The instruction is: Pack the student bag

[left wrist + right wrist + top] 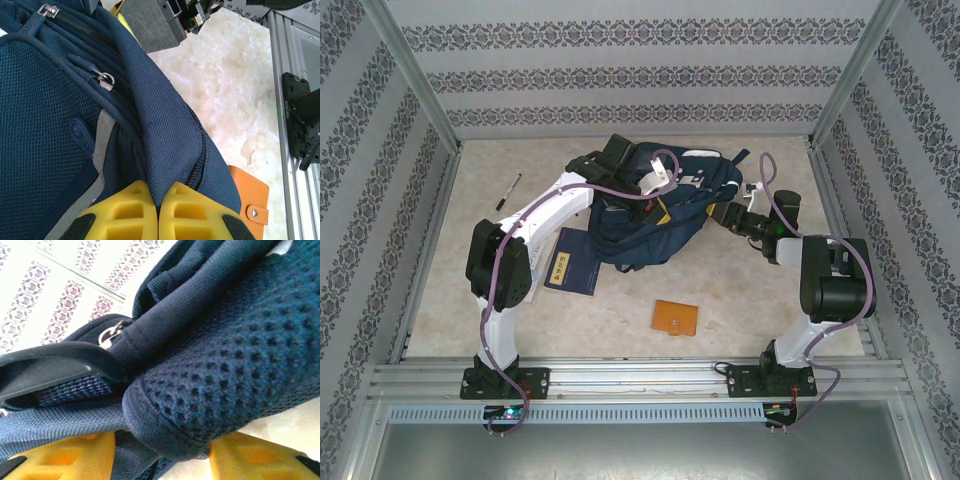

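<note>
Pinching a fold of the student bag [630, 240], our left gripper [158, 200] has its yellow jaws clenched on navy fabric. The bag lies at the far middle of the table [740, 330], and our right gripper [162, 460] straddles its padded mesh part, jaws apart; whether they squeeze it we cannot tell.

Table [750, 300]: pale, marble-patterned top with metal rails along its edges. The student bag [650, 215] lies on it, navy, slumped on its side. Flat navy book [572, 262] with a yellow label sits against the bag's near-left edge. Orange wallet [675, 317] is on the bag's near side, apart from it. Pen [509, 190] is left of the bag, well apart.
</note>
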`<action>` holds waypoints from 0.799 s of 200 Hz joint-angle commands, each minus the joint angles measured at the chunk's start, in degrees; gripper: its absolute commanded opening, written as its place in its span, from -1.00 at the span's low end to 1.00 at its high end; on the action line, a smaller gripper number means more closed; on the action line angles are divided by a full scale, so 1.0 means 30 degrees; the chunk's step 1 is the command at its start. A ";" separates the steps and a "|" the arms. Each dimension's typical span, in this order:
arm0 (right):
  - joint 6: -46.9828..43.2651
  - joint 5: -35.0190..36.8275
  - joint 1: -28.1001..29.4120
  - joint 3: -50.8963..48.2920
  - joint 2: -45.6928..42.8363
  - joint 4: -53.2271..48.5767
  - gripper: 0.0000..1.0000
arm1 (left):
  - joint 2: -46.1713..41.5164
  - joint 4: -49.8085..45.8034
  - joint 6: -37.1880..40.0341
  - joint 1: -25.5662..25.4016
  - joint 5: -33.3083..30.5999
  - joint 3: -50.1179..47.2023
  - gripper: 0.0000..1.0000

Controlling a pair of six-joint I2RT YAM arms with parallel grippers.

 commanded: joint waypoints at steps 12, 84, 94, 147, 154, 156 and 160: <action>0.2157 -0.1324 0.0272 -0.0557 0.0147 0.4862 -0.09 | -0.0243 0.0077 0.0024 0.0029 0.2120 0.1049 -1.00; 0.2572 -0.2018 -0.0225 -0.0905 0.0075 0.4937 -0.50 | -0.0214 -0.0069 0.0243 0.0263 0.1548 0.1237 -1.00; 0.2437 -0.2027 -0.0251 -0.1060 -0.0038 0.4881 -0.57 | -0.0156 -0.0070 0.0246 0.0328 0.1566 0.1233 -1.00; -0.0044 0.0635 -0.0519 -0.1271 -0.0819 0.1153 -0.38 | -0.0067 -0.0151 0.0330 0.0404 0.1837 0.1348 -1.00; -0.0366 0.0916 -0.0519 -0.1347 -0.0946 0.0916 -0.38 | -0.0041 -0.0172 0.0354 0.0393 0.1898 0.1350 -1.00; -0.0419 0.0987 -0.0519 -0.1359 -0.0975 0.0900 -0.38 | -0.0060 -0.0180 0.0353 0.0412 0.1902 0.1350 -1.00; -0.0525 0.1030 -0.0519 -0.1363 -0.1016 0.0895 -0.39 | -0.0066 -0.0203 0.0380 0.0418 0.1971 0.1350 -1.00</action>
